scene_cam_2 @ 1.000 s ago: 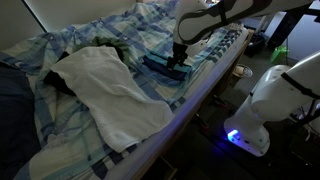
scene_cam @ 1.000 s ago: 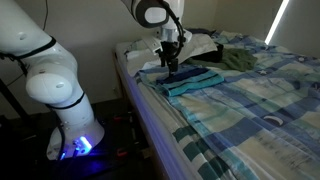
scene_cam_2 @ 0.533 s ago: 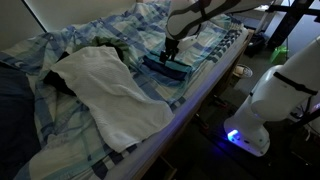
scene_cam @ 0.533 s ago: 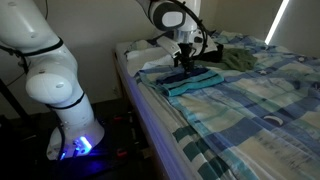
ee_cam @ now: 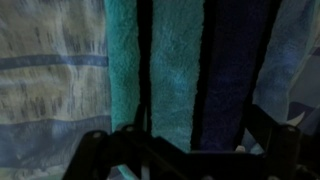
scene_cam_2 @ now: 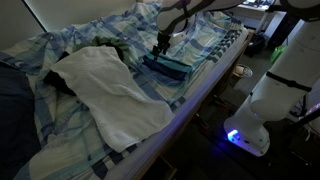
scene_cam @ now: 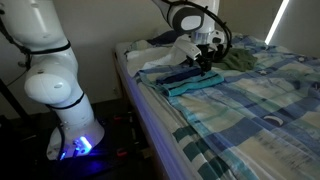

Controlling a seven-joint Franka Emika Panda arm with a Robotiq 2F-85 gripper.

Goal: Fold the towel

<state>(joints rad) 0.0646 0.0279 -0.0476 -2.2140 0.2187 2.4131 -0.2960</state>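
The towel (scene_cam: 190, 80) is teal with dark navy stripes and lies folded in a flat stack near the bed's edge; it also shows in an exterior view (scene_cam_2: 168, 68). My gripper (scene_cam: 205, 67) hangs just over its far end, also seen in an exterior view (scene_cam_2: 160, 45). In the wrist view the towel (ee_cam: 170, 70) fills the middle, with the gripper (ee_cam: 180, 150) spread wide over it, one finger (ee_cam: 92, 145) on each side. The jaws are open and hold nothing.
The bed has a blue plaid sheet (scene_cam: 250, 105). A large white cloth (scene_cam_2: 110, 88) lies beside the towel, with a dark green cloth (scene_cam: 238, 60) further in. The bed edge (scene_cam_2: 190, 105) drops to the floor by the robot base (scene_cam_2: 262, 110).
My gripper has moved across the towel from its near side towards the middle of the bed. The towel has not visibly shifted.
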